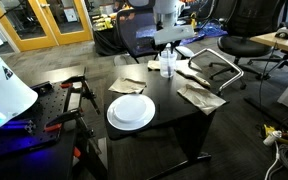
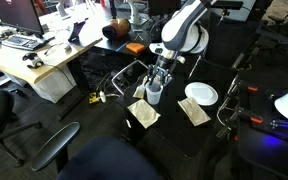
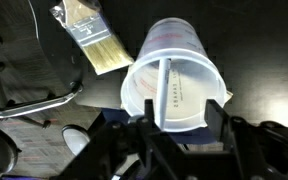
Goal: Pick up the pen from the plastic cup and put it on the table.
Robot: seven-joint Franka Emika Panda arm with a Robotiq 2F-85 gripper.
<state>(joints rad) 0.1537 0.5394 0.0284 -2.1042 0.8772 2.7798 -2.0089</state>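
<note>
The clear plastic cup [image 1: 167, 70] stands upright near the far edge of the black table [image 1: 174, 108], and it shows in both exterior views [image 2: 154, 96]. In the wrist view I look down into the cup [image 3: 189, 70]. The thin pen [image 3: 168, 85] stands inside it and leans on the rim near one finger. My gripper [image 3: 184, 125] is open, directly above the cup, with both fingers within the width of the rim. It also shows in both exterior views [image 1: 167, 52] [image 2: 157, 78]. It holds nothing.
A round white plate [image 1: 131, 110] [image 2: 201, 94] lies near the table's front. Brown paper napkins [image 1: 200, 97] [image 2: 143, 113] lie around the cup. A brush-like thing [image 3: 89, 38] lies beside the cup. An office chair [image 1: 234, 48] and a wooden desk [image 2: 24, 62] stand nearby.
</note>
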